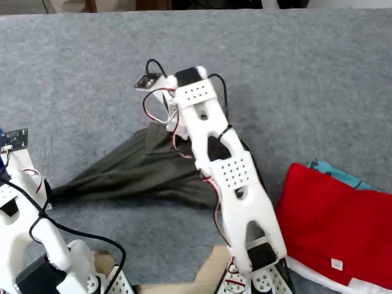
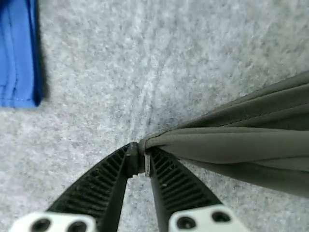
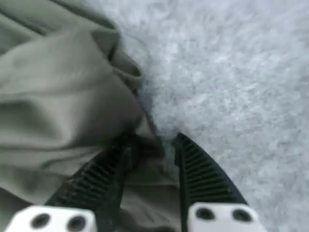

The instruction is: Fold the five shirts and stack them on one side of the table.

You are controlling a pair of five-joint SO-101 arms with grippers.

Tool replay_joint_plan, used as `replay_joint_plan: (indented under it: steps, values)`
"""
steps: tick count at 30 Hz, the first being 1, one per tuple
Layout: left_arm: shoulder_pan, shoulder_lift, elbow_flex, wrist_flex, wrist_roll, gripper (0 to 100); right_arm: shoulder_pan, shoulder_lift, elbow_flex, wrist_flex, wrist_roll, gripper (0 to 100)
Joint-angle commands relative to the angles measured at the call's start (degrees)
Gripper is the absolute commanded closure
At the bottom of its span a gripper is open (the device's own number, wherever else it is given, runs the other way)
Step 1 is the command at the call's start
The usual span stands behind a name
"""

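An olive green shirt [image 1: 141, 168] lies bunched and stretched across the middle of the grey table [image 1: 294, 79]. My left gripper [image 1: 46, 191] is at its left tip, near the table's left side, shut on a corner of the shirt [image 2: 231, 145] with the fingertips pinched together [image 2: 140, 158]. My right gripper [image 1: 164, 119] is at the far top of the shirt. In the right wrist view the gripper [image 3: 152, 142] stands open, with a fold of olive cloth [image 3: 63, 96] lying partly between its fingers and table showing beside one finger [image 3: 186, 154].
A stack of folded shirts sits at the right front: a red one [image 1: 334, 226] on top, a teal one [image 1: 334, 171] and a white one [image 1: 318, 274] showing beneath. A blue shirt [image 2: 17, 48] lies beyond the left gripper.
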Motion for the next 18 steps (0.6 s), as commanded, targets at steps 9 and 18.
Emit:
replay_joint_plan:
  steps: [9,18]
  values:
    - [0.3,-1.7,-0.2,-0.6,-0.2,98,4.8,-2.9,-2.9,1.4,-2.5,99.3]
    - [0.6,-1.7,-0.2,-0.7,-0.1,98,10.9,-14.7,-4.0,1.1,-2.5,99.4]
